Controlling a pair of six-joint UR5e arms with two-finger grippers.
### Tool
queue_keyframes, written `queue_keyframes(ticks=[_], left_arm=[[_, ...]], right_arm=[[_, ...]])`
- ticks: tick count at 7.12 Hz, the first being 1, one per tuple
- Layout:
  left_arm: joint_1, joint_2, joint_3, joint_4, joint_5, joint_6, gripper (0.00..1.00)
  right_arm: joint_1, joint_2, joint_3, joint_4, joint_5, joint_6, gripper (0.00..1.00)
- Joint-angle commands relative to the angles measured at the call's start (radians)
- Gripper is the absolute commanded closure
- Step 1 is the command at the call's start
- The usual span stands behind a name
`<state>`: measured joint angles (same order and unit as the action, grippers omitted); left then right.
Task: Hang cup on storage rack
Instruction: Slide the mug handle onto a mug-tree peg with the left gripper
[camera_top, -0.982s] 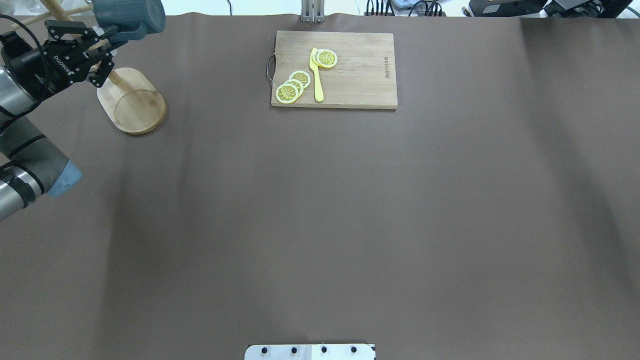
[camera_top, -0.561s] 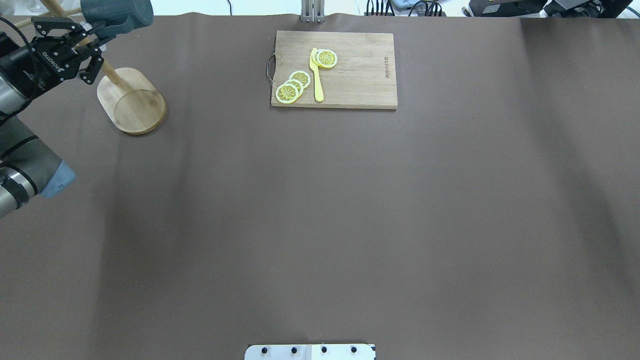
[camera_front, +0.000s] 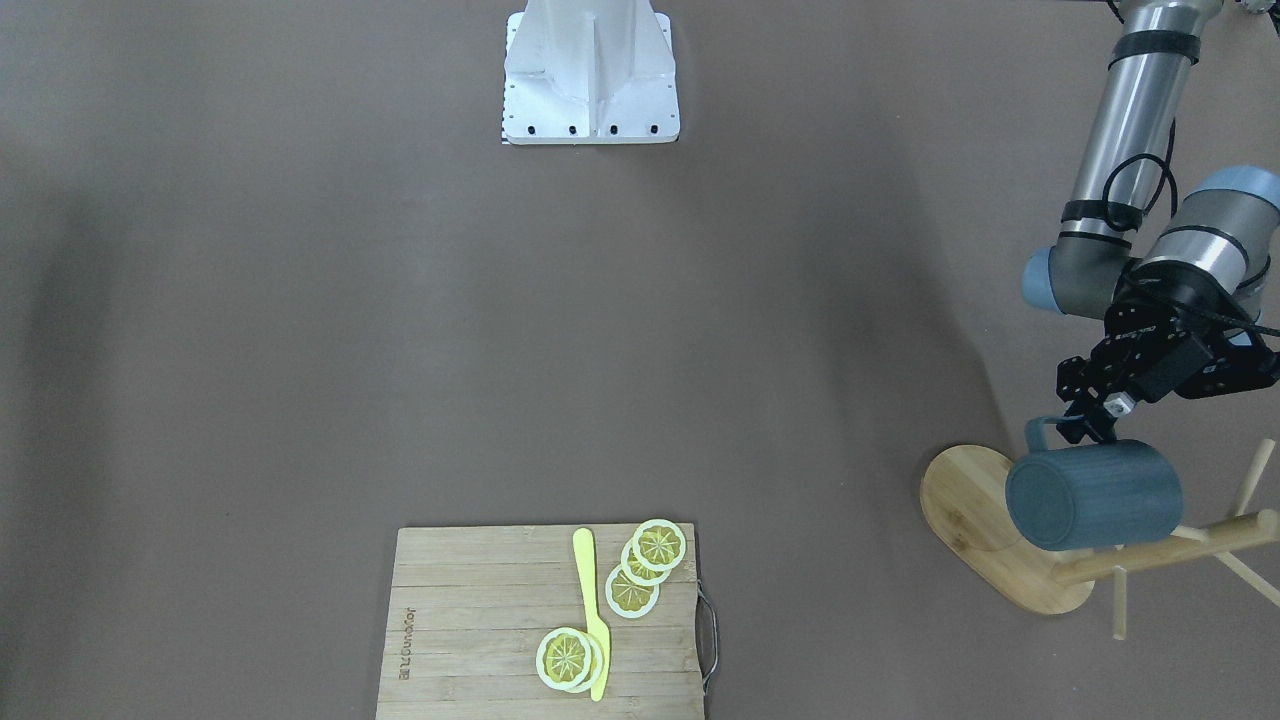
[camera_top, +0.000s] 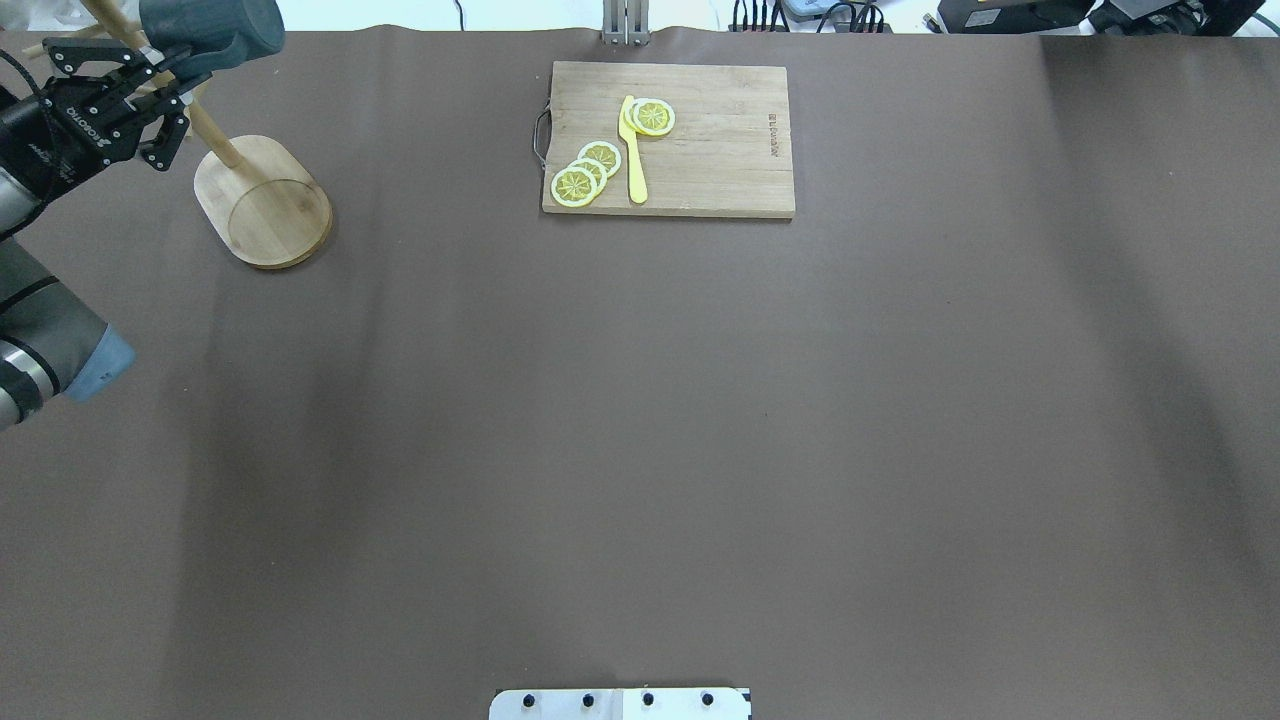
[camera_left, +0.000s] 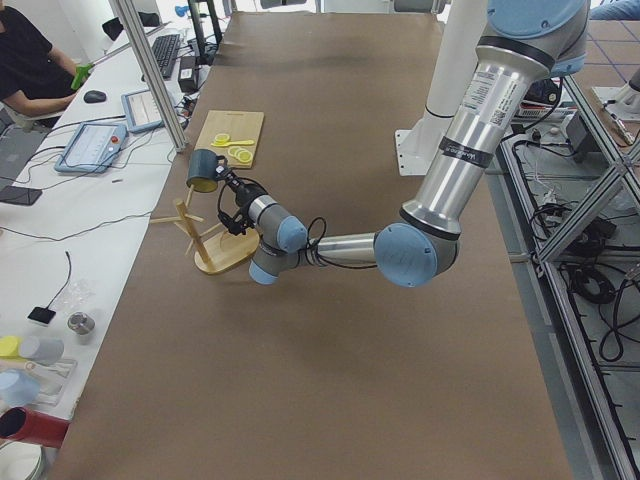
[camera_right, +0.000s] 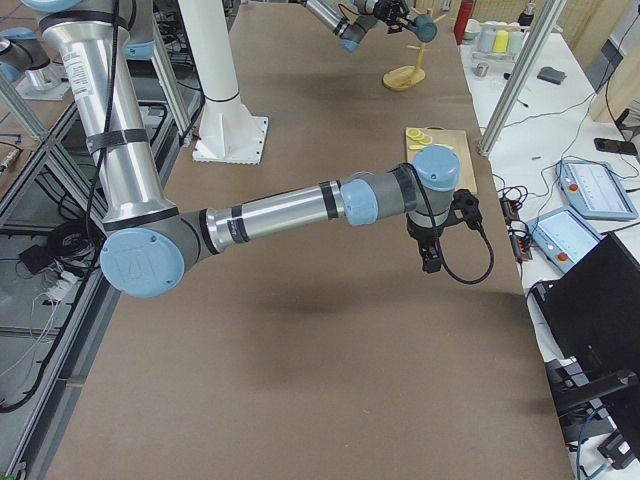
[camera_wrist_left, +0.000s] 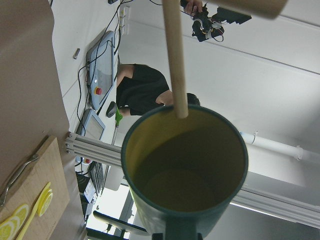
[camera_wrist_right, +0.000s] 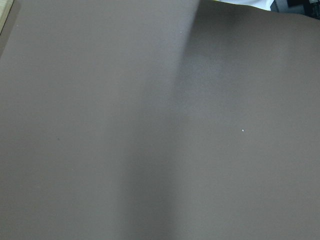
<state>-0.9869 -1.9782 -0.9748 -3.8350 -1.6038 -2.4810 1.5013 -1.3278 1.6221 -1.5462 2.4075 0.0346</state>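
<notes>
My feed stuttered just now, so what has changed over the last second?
The left gripper, still shut on the handle of the cup, carried it toward the robot's left, closer in over the pegs of the storage rack. Nothing was let go. The rack, cutting board, lemon slices and yellow knife stayed put.

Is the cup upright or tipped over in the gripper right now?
Tipped on its side: the cup lies horizontal, held by the left gripper, its open mouth facing a peg of the storage rack.
</notes>
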Motion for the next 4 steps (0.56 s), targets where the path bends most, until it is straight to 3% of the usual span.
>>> queue_keyframes(ticks=[1, 4], left_arm=[[-0.001, 0.007, 0.001, 0.000, 0.001, -0.016, 1.00], [-0.007, 0.025, 0.004, 0.000, 0.042, -0.101, 1.00]], right_arm=[[-0.001, -0.001, 0.001, 0.000, -0.001, 0.001, 0.00], [-0.001, 0.001, -0.001, 0.000, -0.001, -0.001, 0.00]])
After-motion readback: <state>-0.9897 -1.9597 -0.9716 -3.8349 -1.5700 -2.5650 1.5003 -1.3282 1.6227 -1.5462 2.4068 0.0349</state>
